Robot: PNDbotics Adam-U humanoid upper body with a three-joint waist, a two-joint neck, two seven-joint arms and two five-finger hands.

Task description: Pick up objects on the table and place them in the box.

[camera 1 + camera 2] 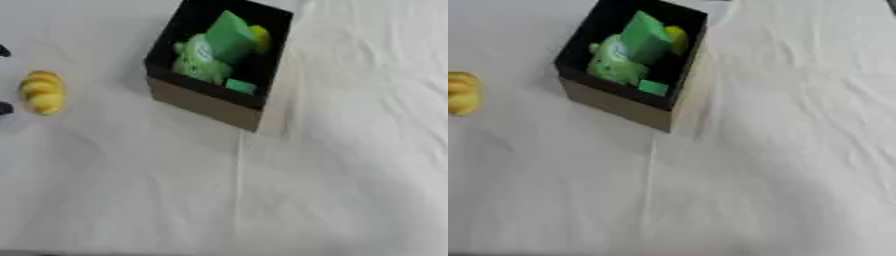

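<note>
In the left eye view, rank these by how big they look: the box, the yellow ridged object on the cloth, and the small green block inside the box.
1. The box, clearly largest.
2. The yellow ridged object left of the box.
3. The small green block at the box's near inner wall, smallest; partly hidden, so its full size is uncertain.

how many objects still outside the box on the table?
1: a yellow ridged object on the white cloth, left of the box, apart from it. The box already holds green and yellow items. More could lie outside the view.
</note>
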